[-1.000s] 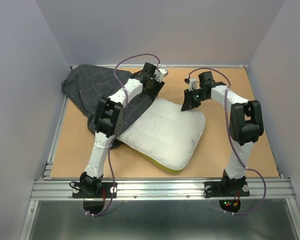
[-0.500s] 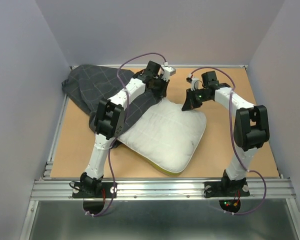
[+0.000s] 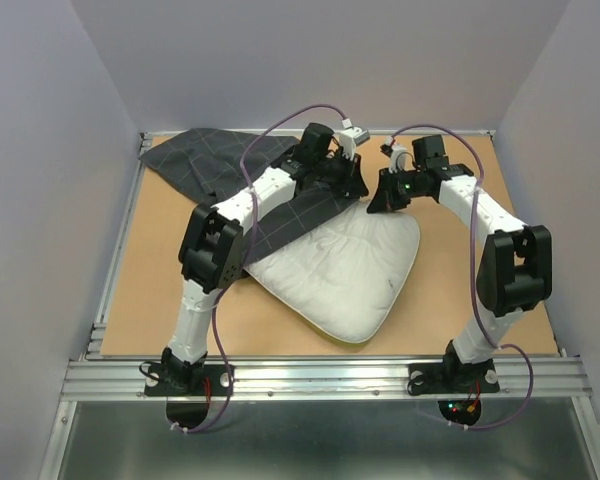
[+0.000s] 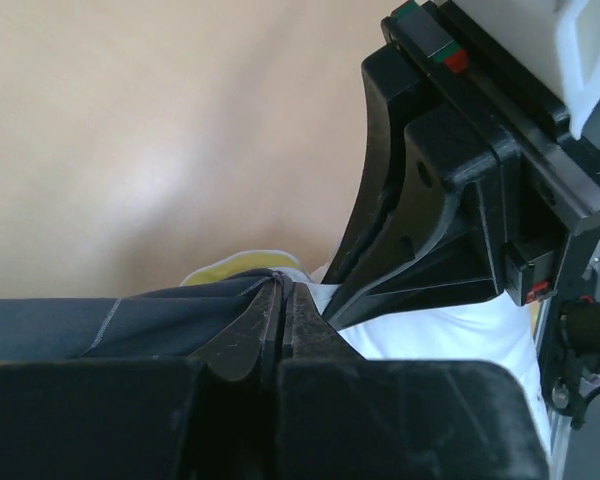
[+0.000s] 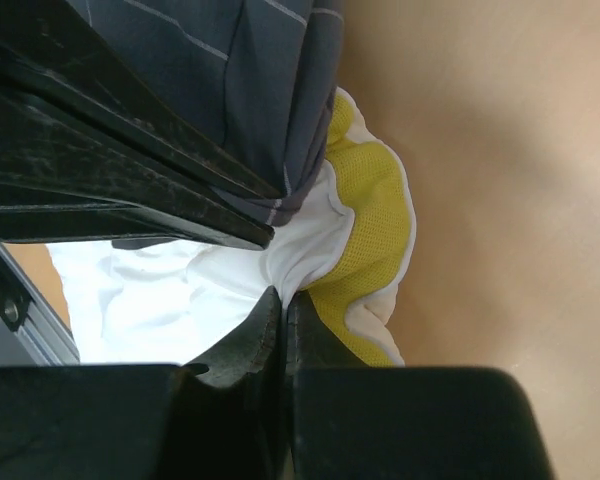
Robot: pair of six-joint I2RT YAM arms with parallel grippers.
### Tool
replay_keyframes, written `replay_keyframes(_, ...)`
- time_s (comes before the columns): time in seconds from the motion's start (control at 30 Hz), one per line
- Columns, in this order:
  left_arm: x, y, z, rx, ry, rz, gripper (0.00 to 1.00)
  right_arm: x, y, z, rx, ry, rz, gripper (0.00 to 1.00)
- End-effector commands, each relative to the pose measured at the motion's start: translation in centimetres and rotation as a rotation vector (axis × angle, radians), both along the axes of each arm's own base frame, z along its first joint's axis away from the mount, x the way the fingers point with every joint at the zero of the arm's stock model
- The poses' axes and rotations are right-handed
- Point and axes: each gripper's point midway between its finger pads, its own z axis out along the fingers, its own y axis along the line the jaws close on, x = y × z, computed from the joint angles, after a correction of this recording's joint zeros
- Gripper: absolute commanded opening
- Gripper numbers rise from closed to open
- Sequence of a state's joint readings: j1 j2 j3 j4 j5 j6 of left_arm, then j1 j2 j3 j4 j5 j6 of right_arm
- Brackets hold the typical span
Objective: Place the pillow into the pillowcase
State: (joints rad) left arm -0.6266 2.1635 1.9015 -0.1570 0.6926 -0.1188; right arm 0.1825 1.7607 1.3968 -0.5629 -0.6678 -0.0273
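Left hand (image 3: 348, 186) is clamped fully shut on the hem of the pillowcase (image 3: 205, 160). Right hand (image 3: 377, 203) is clamped fully shut on the white cover of the pillow (image 3: 350, 270) at its far corner, beside the yellow band. The hands sit just beside each other toward 12 o'clock on the desk (image 3: 155, 290). Over the last second the left has risen and travelled toward 3 o'clock, while the right has mostly just risen, lifting that corner; the pillowcase, bunched at 10 o'clock before, now lies stretched in a strip across the pillow's 10 o'clock edge. Judgement: the mouth is being drawn onto the corner, but most of the pillow lies outside, so insertion has barely begun
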Motion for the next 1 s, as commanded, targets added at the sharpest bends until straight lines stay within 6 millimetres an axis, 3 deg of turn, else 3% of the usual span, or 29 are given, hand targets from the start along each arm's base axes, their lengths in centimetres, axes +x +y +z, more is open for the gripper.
replay_keyframes(0.0,-4.9,-3.4,6.4,-0.203,-0.042,-0.188,0.0,2.3,0.6,3.9,0.058,-0.197,-0.005,0.01)
replay_keyframes(0.1,-1.0,-1.9,4.6,-0.135,-0.079,-0.079,0.16,4.3,-1.6,3.5,0.01,-0.218,-0.086,0.01)
replay_keyframes(0.13,0.3,-1.3,4.6,-0.117,-0.096,-0.048,0.26,5.0,-2.3,2.7,-0.009,-0.208,-0.113,0.0)
replay_keyframes(0.17,2.0,-0.4,5.4,-0.081,-0.155,-0.008,0.43,6.2,-3.7,2.3,-0.044,-0.22,-0.159,0.0)
replay_keyframes(0.23,5.0,2.7,7.0,-0.051,-0.225,0.062,0.53,7.3,-4.9,0.5,-0.081,-0.201,-0.19,0.01)
replay_keyframes(0.27,6.7,5.8,8.6,-0.02,-0.28,0.126,0.64,7.9,-5.5,0.0,-0.114,-0.206,-0.205,0.01)
replay_keyframes(0.3,6.3,6.3,9.4,-0.016,-0.297,0.131,0.68,8.0,-5.6,-0.4,-0.123,-0.201,-0.21,0.08)
replay_keyframes(0.33,6.5,8.0,10.1,-0.014,-0.304,0.156,0.7,8.0,-5.7,-0.6,-0.128,-0.195,-0.214,0.16)
replay_keyframes(0.37,6.8,11.8,13.2,-0.031,-0.347,0.212,0.8,8.0,-6.0,0.0,-0.135,-0.208,-0.225,0.33)
replay_keyframes(0.4,6.4,14.0,11.4,-0.004,-0.3,0.239,0.81,7.6,-5.8,0.3,-0.137,-0.213,-0.222,0.73)
replay_keyframes(0.43,7.1,17.8,11.7,0.006,-0.299,0.307,0.92,7.2,-5.4,0.9,-0.143,-0.228,-0.216,0.93)
replay_keyframes(0.47,6.6,19.8,11.8,0.011,-0.295,0.333,0.93,7.1,-5.6,1.8,-0.175,-0.258,-0.227,0.99)
replay_keyframes(0.5,4.7,22.0,11.8,0.025,-0.296,0.362,0.93,6.5,-5.1,3.6,-0.199,-0.321,-0.2,1.0)
replay_keyframes(0.53,4.2,24.2,11.8,0.032,-0.292,0.405,0.95,5.9,-4.4,4.2,-0.218,-0.343,-0.176,1.0)
replay_keyframes(0.57,3.2,27.6,13.6,0.027,-0.324,0.478,0.96,4.6,-2.5,4.3,-0.255,-0.352,-0.132,1.0)
replay_keyframes(0.6,2.3,29.5,11.1,0.066,-0.279,0.504,0.96,3.3,-1.2,4.8,-0.277,-0.378,-0.081,1.0)
replay_keyframes(0.63,1.4,30.7,10.6,0.094,-0.278,0.519,0.96,2.1,0.2,4.5,-0.298,-0.378,-0.042,1.0)
replay_keyframes(0.67,0.5,31.8,10.0,0.125,-0.279,0.526,0.96,-0.3,3.4,3.7,-0.315,-0.376,0.049,1.0)
replay_keyframes(0.73,-2.4,34.9,8.0,0.233,-0.278,0.549,0.96,-3.0,5.4,1.5,-0.383,-0.372,0.13,1.0)
replay_keyframes(0.77,-4.5,35.7,7.4,0.286,-0.266,0.546,0.95,-5.0,7.7,0.8,-0.409,-0.387,0.197,1.0)
replay_keyframes(0.8,-5.7,36.1,6.6,0.329,-0.264,0.532,0.94,-6.1,8.8,0.2,-0.419,-0.382,0.224,1.0)
replay_keyframes(0.83,-7.2,36.5,4.8,0.388,-0.271,0.48,0.94,-8.1,10.7,-1.2,-0.433,-0.37,0.287,1.0)
replay_keyframes(0.87,-9.2,36.9,4.7,0.421,-0.275,0.475,0.94,-8.8,11.2,-1.6,-0.445,-0.367,0.297,1.0)
replay_keyframes(0.9,-10.8,37.1,2.5,0.452,-0.235,0.455,0.95,-9.8,12.0,-2.2,-0.447,-0.355,0.318,1.0)
replay_keyframes(0.93,-11.9,37.2,1.8,0.477,-0.237,0.428,0.95,-10.6,12.6,-2.7,-0.451,-0.35,0.337,1.0)
replay_keyframes(0.97,-12.6,37.9,2.2,0.51,-0.262,0.439,0.95,-11.9,13.7,-3.8,-0.458,-0.336,0.359,1.0)
